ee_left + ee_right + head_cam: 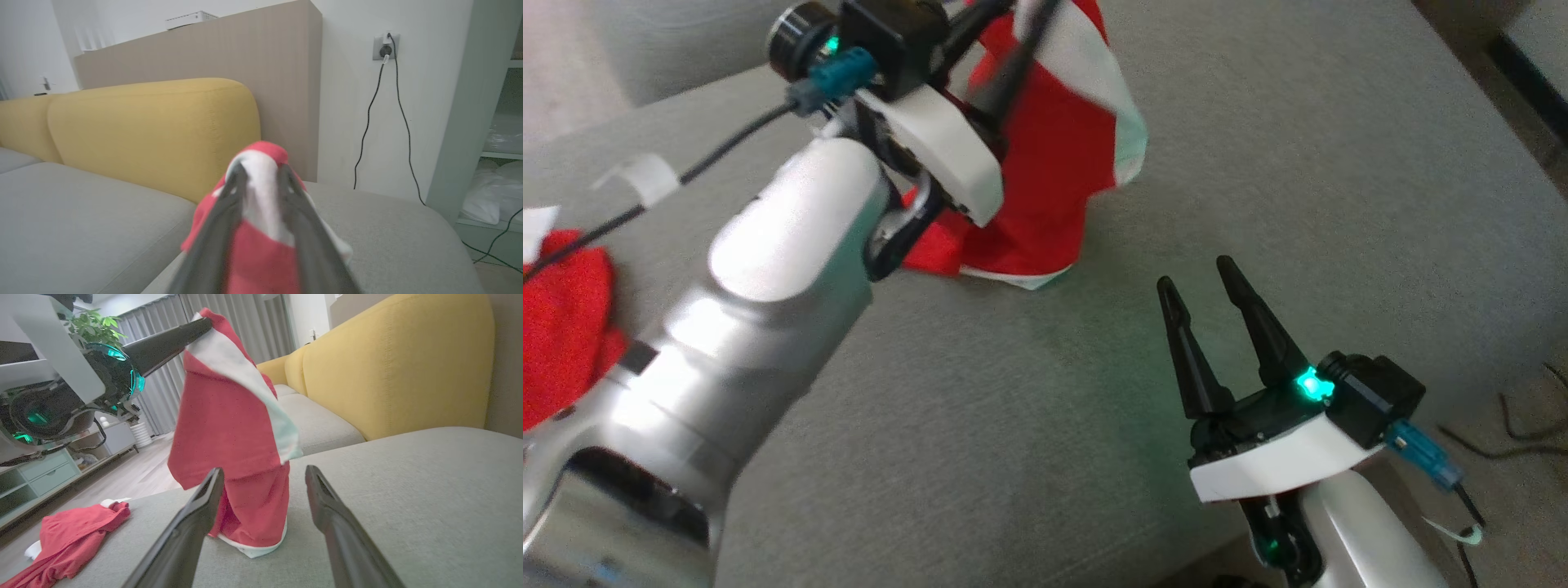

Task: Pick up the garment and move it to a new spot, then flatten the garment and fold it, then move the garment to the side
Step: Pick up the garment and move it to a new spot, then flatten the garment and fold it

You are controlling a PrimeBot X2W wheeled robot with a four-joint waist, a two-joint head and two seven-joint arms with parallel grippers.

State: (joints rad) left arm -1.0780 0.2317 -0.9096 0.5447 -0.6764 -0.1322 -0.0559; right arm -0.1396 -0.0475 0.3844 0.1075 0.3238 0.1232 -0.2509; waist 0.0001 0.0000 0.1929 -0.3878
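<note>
A red garment with white trim (1054, 163) hangs from my left gripper (1005, 33), its lower hem resting on the grey sofa seat (1013, 425). In the left wrist view the two dark fingers (233, 204) pinch a white and red fold of the garment (261, 228), so the left gripper (261, 171) is shut on it. From the right wrist the garment (229, 428) is a tall drooping cone held at its top by the left gripper (202, 326). My right gripper (1196, 273) (263, 471) stands open just in front of the cloth, a little above the seat, holding nothing.
Another red cloth (564, 327) (69, 539) lies crumpled at the seat's left end. A yellow backrest (155, 130) (388, 363) rises behind the seat. Dark cables (1519, 425) lie on the floor at the right, and a wall socket (384, 47) with cords is beyond the sofa's end.
</note>
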